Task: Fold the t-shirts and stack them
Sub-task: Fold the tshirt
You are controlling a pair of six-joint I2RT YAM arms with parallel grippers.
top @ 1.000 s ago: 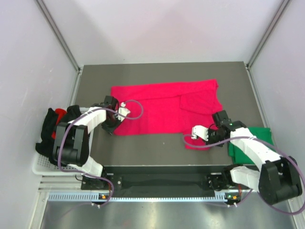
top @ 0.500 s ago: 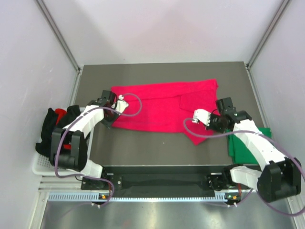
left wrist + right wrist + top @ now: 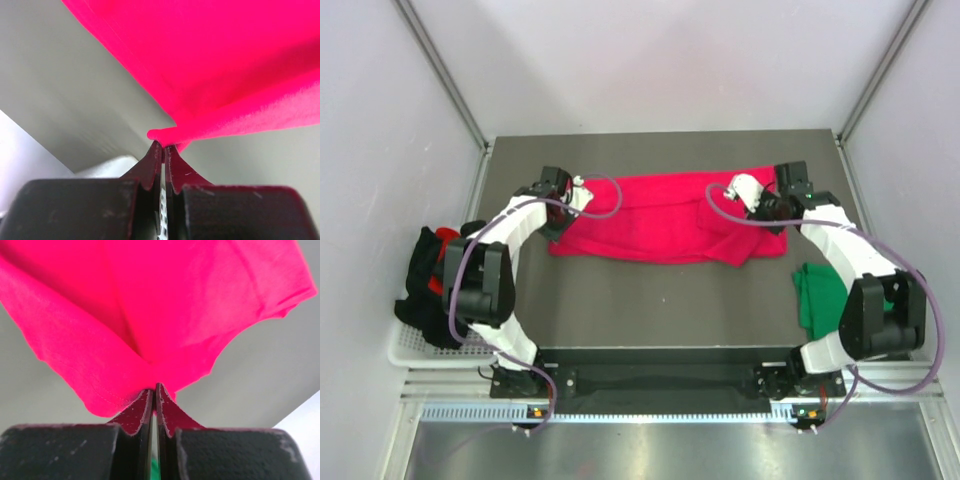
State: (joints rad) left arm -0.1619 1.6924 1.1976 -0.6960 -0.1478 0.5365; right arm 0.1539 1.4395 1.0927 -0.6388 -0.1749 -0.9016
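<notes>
**foldbot_fan:** What's the risk here? Both hands are clamped on the pink t-shirt [image 3: 650, 220], the left hand [image 3: 162, 146] on its left end and the right hand [image 3: 153, 388] on its right end. But each has only a sliver of hem pinched between the fingertips. My guess is one out-of-sync tug and a corner slips free, or the fold lands skewed.

**yam_tinkerer:** Agreed. The right end also looks bunched up, so a crease could get pressed in when it's laid down. Pose-wise, both arms reach out over the far half of the bench [image 3: 650, 310], elbows bowed outward, hands low at the shirt's two ends. The green t-shirt [image 3: 820, 295] sits by the bench's right edge. The black and red shirts [image 3: 425, 275] are heaped in the basket [image 3: 405, 350] off the left edge.
</notes>
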